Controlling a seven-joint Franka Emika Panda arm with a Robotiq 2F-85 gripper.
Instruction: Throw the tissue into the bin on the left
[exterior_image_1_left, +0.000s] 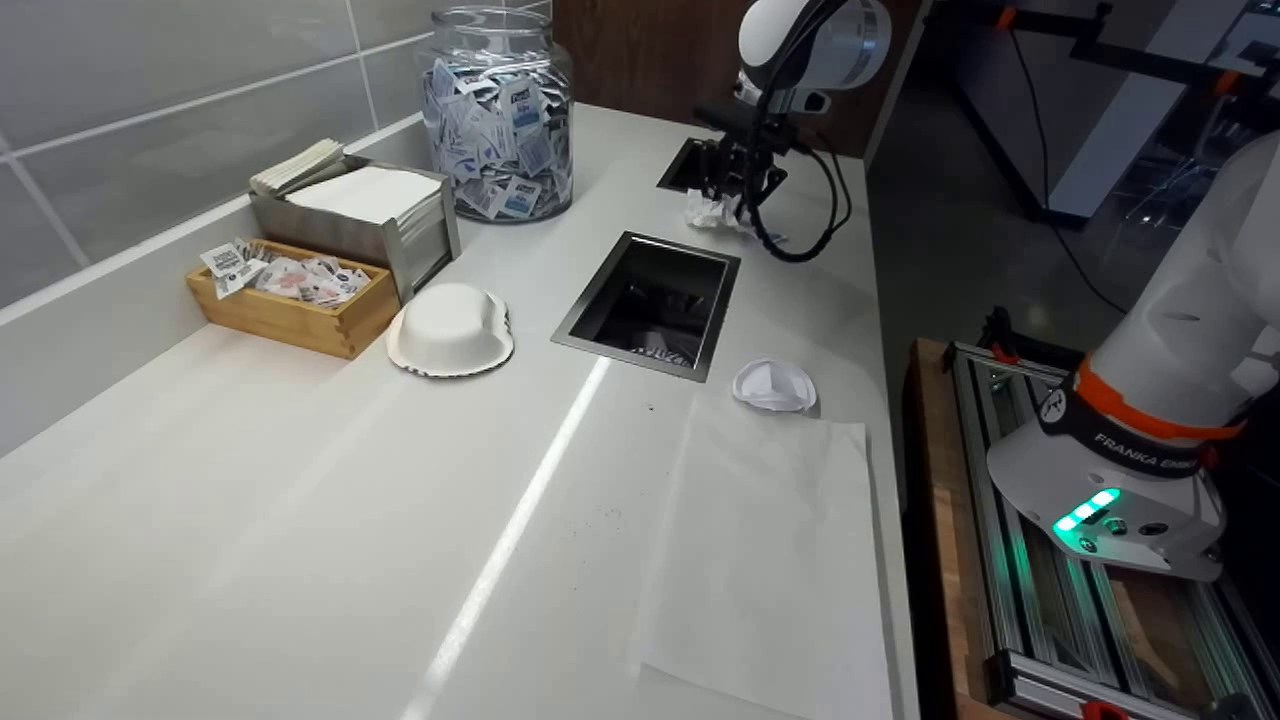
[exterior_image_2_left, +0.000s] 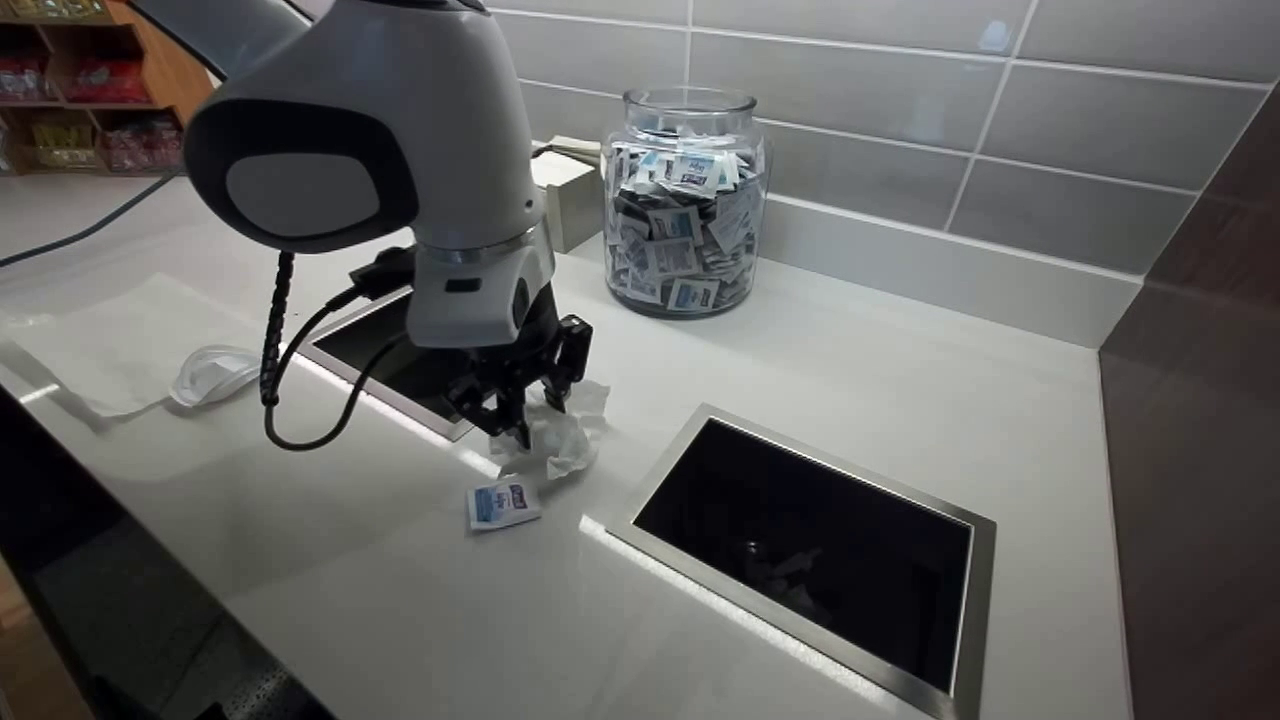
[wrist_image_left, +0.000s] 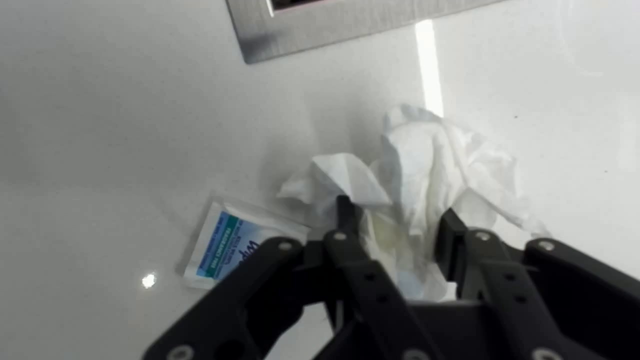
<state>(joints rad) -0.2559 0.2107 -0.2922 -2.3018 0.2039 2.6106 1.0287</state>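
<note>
Pincer (wrist_image_left: 398, 217) has jaws part-way apart, no firm grip seen, w/ tissue (wrist_image_left: 430, 165) btwn & just beyond them, & is letting go of it on the counter, w/ lift & drop into L bin (exterior_image_1_left: 630, 356), off to pincer's side, still to do.

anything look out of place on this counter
Yes. A crumpled tissue lies on the counter between two bins, in neither. Beside it, one wipe packet lies loose, away from the jar of similar packets.

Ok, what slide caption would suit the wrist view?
Open hand at a crumpled tissue, a wipe packet beside it, a metal bin rim at top of frame.
</note>
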